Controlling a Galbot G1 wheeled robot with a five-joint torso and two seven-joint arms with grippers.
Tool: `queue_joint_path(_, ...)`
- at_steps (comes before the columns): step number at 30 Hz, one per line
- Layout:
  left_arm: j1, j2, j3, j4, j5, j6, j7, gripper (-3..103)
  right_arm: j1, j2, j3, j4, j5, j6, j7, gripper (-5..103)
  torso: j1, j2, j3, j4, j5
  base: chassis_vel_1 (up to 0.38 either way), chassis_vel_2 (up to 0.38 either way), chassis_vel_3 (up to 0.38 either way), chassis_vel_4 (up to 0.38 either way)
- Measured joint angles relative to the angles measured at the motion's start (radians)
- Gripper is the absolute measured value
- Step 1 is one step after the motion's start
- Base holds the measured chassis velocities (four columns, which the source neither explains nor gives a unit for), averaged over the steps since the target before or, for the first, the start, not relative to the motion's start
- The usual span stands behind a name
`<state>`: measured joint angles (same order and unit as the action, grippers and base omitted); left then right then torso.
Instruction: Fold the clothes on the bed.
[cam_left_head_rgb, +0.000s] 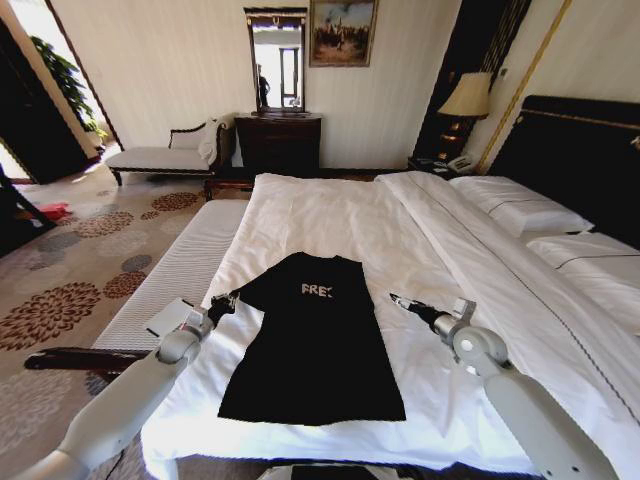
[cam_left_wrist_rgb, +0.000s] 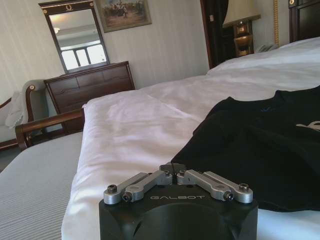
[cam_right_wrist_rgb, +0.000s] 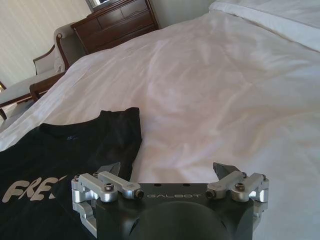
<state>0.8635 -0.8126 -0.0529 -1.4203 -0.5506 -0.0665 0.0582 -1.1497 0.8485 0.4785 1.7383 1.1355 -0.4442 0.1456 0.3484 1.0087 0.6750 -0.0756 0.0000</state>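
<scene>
The clothes (cam_left_head_rgb: 315, 340), a black short-sleeved top with white lettering, lie flat on the white bed (cam_left_head_rgb: 330, 210) near its foot. My left gripper (cam_left_head_rgb: 228, 300) is at the end of the top's left sleeve. In the left wrist view the left gripper (cam_left_wrist_rgb: 172, 167) is shut, right where the black fabric (cam_left_wrist_rgb: 260, 145) begins, apparently pinching its edge. My right gripper (cam_left_head_rgb: 398, 300) hovers low over the sheet a little to the right of the top. In its own view the right gripper (cam_right_wrist_rgb: 166, 170) stands open, with the top's (cam_right_wrist_rgb: 60, 155) right shoulder beside one finger.
A white padded bench (cam_left_head_rgb: 180, 270) runs along the bed's left side. Pillows (cam_left_head_rgb: 520, 205) and a dark headboard (cam_left_head_rgb: 580, 150) are at the right. A dresser (cam_left_head_rgb: 278, 140) and chaise (cam_left_head_rgb: 160, 155) stand by the far wall.
</scene>
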Motion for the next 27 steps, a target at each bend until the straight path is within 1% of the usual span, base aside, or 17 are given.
queue_joint_path(1, -0.007, -0.003, 0.0, 0.014, -0.002, -0.002, 0.0, 0, 0.001, 0.0, -0.003, -0.001, 0.0, 0.0, -0.001, 100, 0.0, 0.0, 0.0, 0.0003, -0.0001, 0.0, 0.0, 0.0, 0.0)
queue_joint_path(12, -0.044, -0.012, -0.007, 0.114, -0.018, -0.016, 0.01, 0, 0.023, -0.007, -0.028, -0.018, -0.004, 0.001, -0.009, 100, 0.0, 0.0, 0.0, 0.0004, -0.0001, 0.0, 0.0, 0.0, 0.0)
queue_joint_path(21, -0.065, -0.031, -0.007, 0.131, -0.029, -0.012, -0.001, 0, 0.022, -0.007, -0.033, -0.018, -0.006, 0.001, -0.01, 100, 0.0, 0.0, 0.0, 0.0003, -0.0001, 0.0, 0.0, 0.0, 0.0)
queue_joint_path(22, -0.062, -0.031, -0.008, 0.124, -0.03, -0.008, -0.005, -3, 0.019, -0.007, -0.032, -0.019, -0.007, 0.002, -0.011, 100, 0.0, 0.0, 0.0, 0.0003, 0.0, 0.0, 0.0, 0.0, 0.0)
queue_joint_path(23, -0.057, -0.031, -0.011, 0.115, -0.031, -0.002, -0.011, -3, 0.017, -0.007, -0.031, -0.019, -0.008, 0.002, -0.012, 100, 0.0, 0.0, 0.0, 0.0003, 0.0002, 0.0, 0.0, 0.0, 0.0)
queue_joint_path(26, -0.019, -0.023, -0.027, 0.069, -0.032, 0.019, -0.027, 13, 0.01, -0.005, -0.026, -0.026, -0.02, 0.005, -0.021, 100, 0.0, 0.0, 0.0, 0.0003, 0.0, 0.0, 0.0, 0.0, 0.0)
queue_joint_path(27, -0.019, -0.023, -0.027, 0.069, -0.032, 0.019, -0.027, 13, 0.01, -0.005, -0.026, -0.026, -0.02, 0.005, -0.021, 100, 0.0, 0.0, 0.0, 0.0003, 0.0, 0.0, 0.0, 0.0, 0.0)
